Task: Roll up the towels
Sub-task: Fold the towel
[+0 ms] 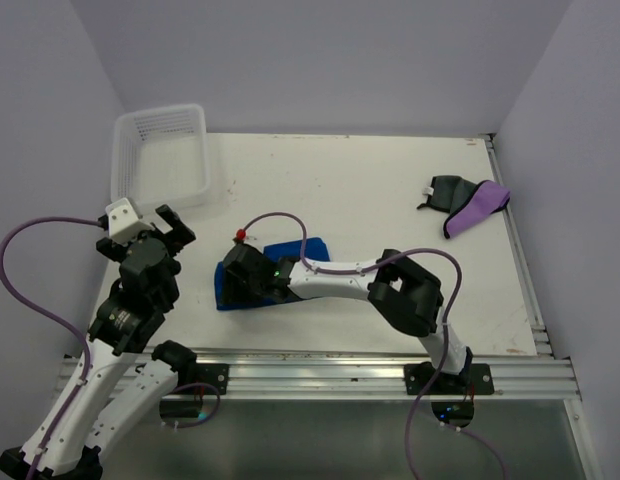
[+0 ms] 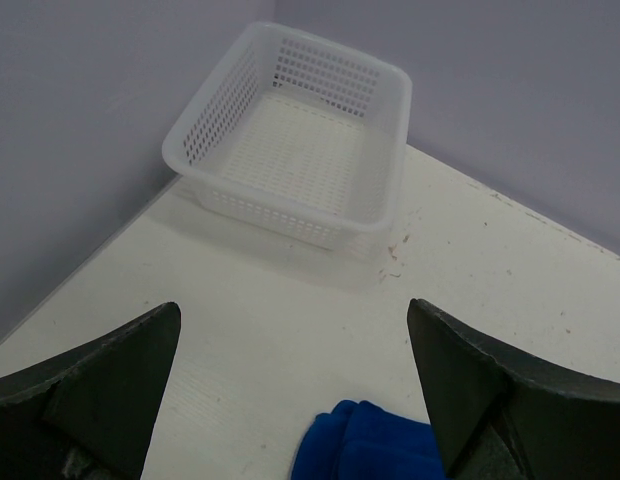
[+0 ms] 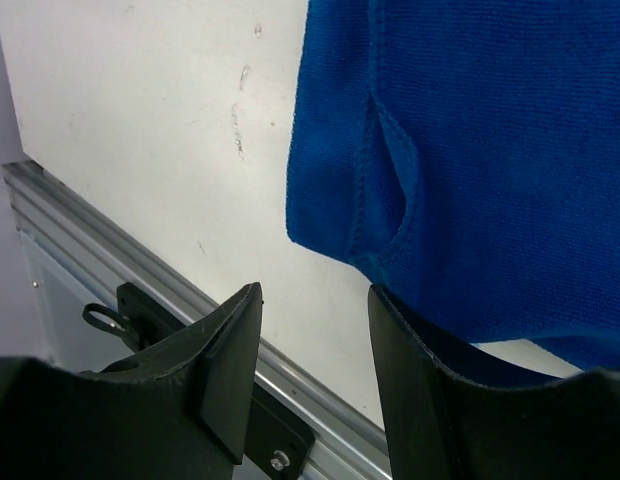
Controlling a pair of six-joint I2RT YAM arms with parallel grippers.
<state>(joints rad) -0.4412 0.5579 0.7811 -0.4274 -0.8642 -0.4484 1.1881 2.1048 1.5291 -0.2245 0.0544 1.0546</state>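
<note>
A bright blue towel (image 1: 304,247) lies flat on the table's near middle, its hemmed corner filling the right wrist view (image 3: 490,130). My right gripper (image 1: 233,290) (image 3: 315,292) is low over the towel's left end. Its jaws stand apart with bare table between them, and the towel's edge lies against the right finger (image 3: 430,380). My left gripper (image 1: 175,228) (image 2: 295,307) hangs wide open and empty to the left, with the blue towel's end (image 2: 365,445) lower down to its right. A purple and dark grey towel (image 1: 445,190) lies crumpled at the far right.
A white mesh basket (image 1: 117,175) (image 2: 390,150) stands empty in the far left corner against the wall. An aluminium rail (image 1: 320,365) (image 3: 120,260) runs along the table's near edge. Walls close in on the left, back and right.
</note>
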